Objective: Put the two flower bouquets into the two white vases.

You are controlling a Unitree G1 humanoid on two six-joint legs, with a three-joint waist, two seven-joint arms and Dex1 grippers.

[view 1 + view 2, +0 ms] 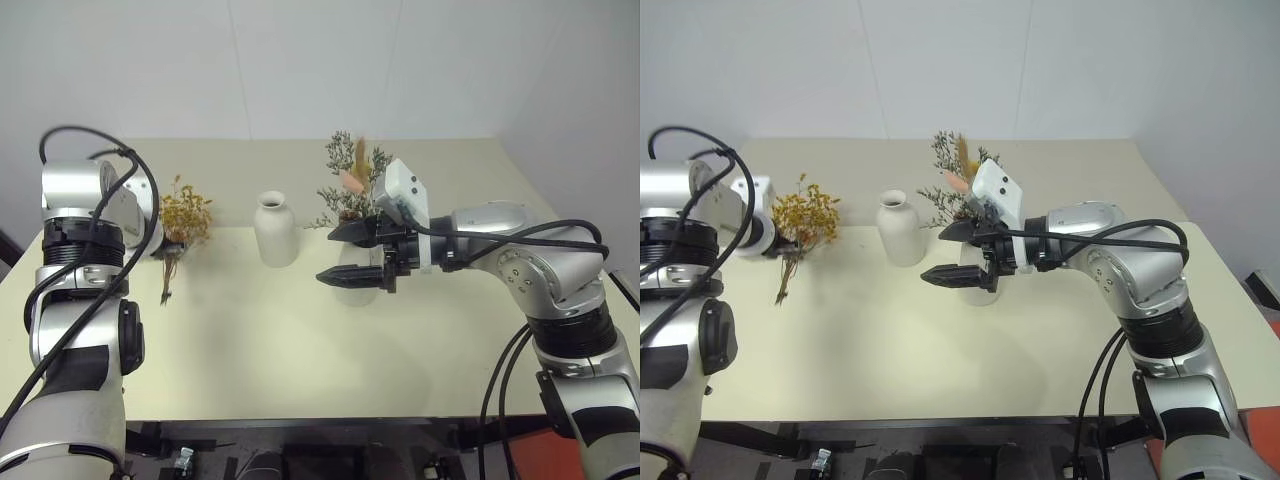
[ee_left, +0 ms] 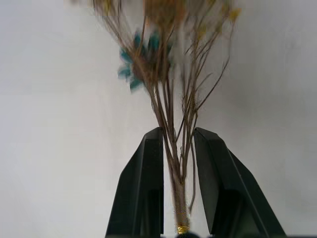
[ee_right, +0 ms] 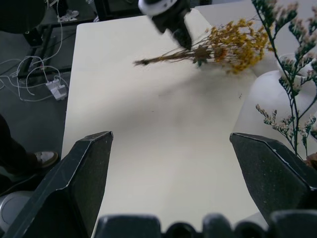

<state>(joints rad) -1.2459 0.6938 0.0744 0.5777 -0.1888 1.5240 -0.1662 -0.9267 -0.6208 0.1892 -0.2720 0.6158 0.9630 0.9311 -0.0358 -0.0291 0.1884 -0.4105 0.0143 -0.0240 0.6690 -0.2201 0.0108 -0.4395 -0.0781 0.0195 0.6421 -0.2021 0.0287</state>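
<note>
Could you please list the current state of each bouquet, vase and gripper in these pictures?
Yellow bouquet: held by its stems, lifted off the table.
Grey-green bouquet: standing in the cone vase.
Bottle vase: upright, empty.
Cone vase: upright, partly hidden by the right gripper.
Left gripper: shut on the yellow bouquet's stems.
Right gripper: open, holding nothing.

On the table (image 1: pixel 300 340), the bottle-shaped vase (image 1: pixel 275 229) stands centre. The yellow-blossom bouquet (image 1: pixel 182 222) is at its nine o'clock; the cone vase (image 1: pixel 352 283), holding the grey-green bouquet (image 1: pixel 352 185), is at its three o'clock.
</note>
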